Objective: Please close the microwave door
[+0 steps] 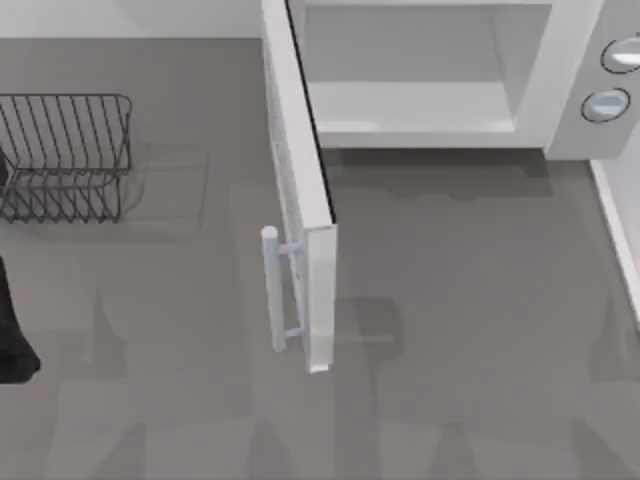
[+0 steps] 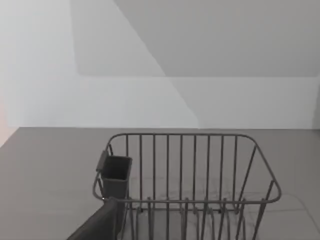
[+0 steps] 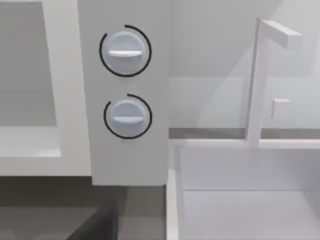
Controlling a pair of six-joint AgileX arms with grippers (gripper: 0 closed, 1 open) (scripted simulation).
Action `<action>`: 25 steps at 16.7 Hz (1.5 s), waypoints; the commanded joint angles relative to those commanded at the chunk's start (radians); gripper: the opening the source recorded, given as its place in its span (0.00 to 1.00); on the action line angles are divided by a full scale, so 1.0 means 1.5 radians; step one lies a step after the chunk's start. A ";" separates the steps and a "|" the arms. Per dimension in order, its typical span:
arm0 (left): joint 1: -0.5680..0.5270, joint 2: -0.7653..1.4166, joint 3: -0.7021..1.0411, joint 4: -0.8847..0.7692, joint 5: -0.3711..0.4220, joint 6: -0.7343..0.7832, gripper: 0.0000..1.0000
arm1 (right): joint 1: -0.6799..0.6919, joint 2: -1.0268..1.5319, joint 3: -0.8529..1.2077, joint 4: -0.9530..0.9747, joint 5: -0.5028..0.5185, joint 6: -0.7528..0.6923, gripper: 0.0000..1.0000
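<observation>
The microwave (image 1: 570,90) stands at the back right of the table, its pale cavity (image 1: 420,70) exposed. The microwave door (image 1: 300,190) is swung wide open and juts out toward the table's front, with its pale bar handle (image 1: 275,290) on the left face. My left arm (image 1: 10,330) is a dark shape at the far left edge, well away from the door. A dark part of my left gripper (image 2: 100,225) sits before the wire rack. A dark part of my right gripper (image 3: 95,227) is below the two grey knobs (image 3: 125,82) of the microwave's side panel (image 3: 130,150).
A grey wire rack (image 1: 65,155) stands at the back left, with a small dark cup (image 2: 115,175) hung on its end. A white basin (image 3: 240,200) with a white tap (image 3: 257,80) lies right of the microwave. Bare grey table (image 1: 450,350) spreads in front.
</observation>
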 joint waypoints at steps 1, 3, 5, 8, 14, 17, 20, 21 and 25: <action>0.000 0.000 0.000 0.000 0.000 0.000 1.00 | 0.000 0.000 0.000 0.000 0.000 0.000 1.00; -0.002 0.005 0.003 -0.004 0.002 0.002 1.00 | 0.000 0.000 0.000 0.000 0.000 0.000 1.00; -0.010 0.029 0.019 -0.023 0.009 0.013 1.00 | 0.000 0.000 0.000 0.000 0.000 0.000 1.00; -0.033 0.103 0.074 -0.083 0.029 0.047 1.00 | 0.000 0.000 0.000 0.000 0.000 0.000 1.00; -0.094 0.343 0.278 -0.282 0.085 0.158 1.00 | 0.000 0.000 0.000 0.000 0.000 0.000 1.00; -0.128 0.494 0.417 -0.407 0.117 0.229 1.00 | 0.000 0.000 0.000 0.000 0.000 0.000 1.00; -0.160 0.650 0.569 -0.537 0.151 0.305 1.00 | 0.000 0.000 0.000 0.000 0.000 0.000 1.00; -0.171 0.702 0.622 -0.580 0.162 0.330 1.00 | 0.000 0.000 0.000 0.000 0.000 0.000 1.00; -0.207 0.895 0.839 -0.739 0.205 0.431 1.00 | 0.000 0.000 0.000 0.000 0.000 0.000 1.00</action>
